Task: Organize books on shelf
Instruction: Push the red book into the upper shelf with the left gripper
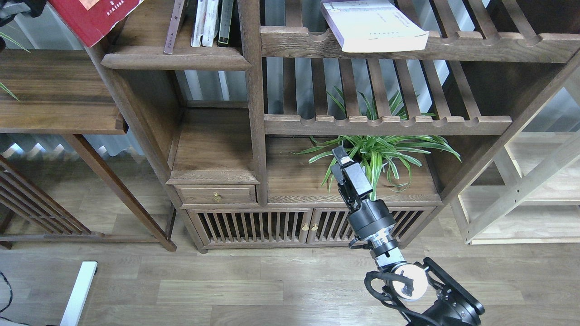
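The red book [93, 18] hangs tilted at the top left corner, its lower corner jutting past the left end of the shelf [176, 61] and over the upright there; most of the cover is cut off by the picture's top edge. The left gripper [16, 7] shows only as a dark scrap at that same corner, just beside the book, too little of it in view to tell whether its fingers are spread or pressed together. On the shelf, thin upright books [206, 22] lean against the right post, leaving bare board between them and the red book. To the right, the pale book [374, 25] lies flat on the slatted rack [408, 47], its near corner overhanging the scalloped front rail. The right gripper [340, 154] stands low in the middle, pointing up in front of the plant [385, 151], well below both books and holding nothing; seen edge-on and dark, its fingers cannot be told apart, so their gap is unclear. Open floor [226, 285] lies in front of the cabinet, and the side table [59, 99] at left is bare along its front edge.
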Controlling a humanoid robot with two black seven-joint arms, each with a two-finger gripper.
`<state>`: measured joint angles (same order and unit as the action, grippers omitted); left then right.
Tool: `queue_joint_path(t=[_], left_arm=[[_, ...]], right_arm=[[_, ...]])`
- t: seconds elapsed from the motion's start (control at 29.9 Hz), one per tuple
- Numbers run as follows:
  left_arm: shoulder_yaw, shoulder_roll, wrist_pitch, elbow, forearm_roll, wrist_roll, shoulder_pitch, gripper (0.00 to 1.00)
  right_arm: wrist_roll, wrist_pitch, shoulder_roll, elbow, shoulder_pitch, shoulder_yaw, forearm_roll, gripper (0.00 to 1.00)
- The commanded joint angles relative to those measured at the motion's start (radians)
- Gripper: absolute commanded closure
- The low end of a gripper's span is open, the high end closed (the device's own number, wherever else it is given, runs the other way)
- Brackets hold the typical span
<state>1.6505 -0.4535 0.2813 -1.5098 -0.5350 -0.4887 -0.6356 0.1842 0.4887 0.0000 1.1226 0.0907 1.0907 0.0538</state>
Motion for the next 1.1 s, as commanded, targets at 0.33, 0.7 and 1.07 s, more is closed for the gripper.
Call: queue_joint_path(t=[0.33, 0.7, 1.07], left_arm=[[-0.106, -0.001, -0.134, -0.018, -0.088, 0.000, -0.050, 0.99], [-0.279, 0.053, -0.280, 0.112, -0.114, 0.000, -0.219, 0.99], [-0.363, 0.055, -0.303, 0.275, -0.115, 0.000, -0.387, 0.99]], right_arm=[[0.000, 0.000, 0.000, 0.008, 0.006, 0.012, 0.023, 0.01], [-0.005, 0.000, 0.000, 0.026, 0.006, 0.031, 0.032, 0.01], [-0.005, 0.000, 0.000, 0.049, -0.002, 0.072, 0.078, 0.01]])
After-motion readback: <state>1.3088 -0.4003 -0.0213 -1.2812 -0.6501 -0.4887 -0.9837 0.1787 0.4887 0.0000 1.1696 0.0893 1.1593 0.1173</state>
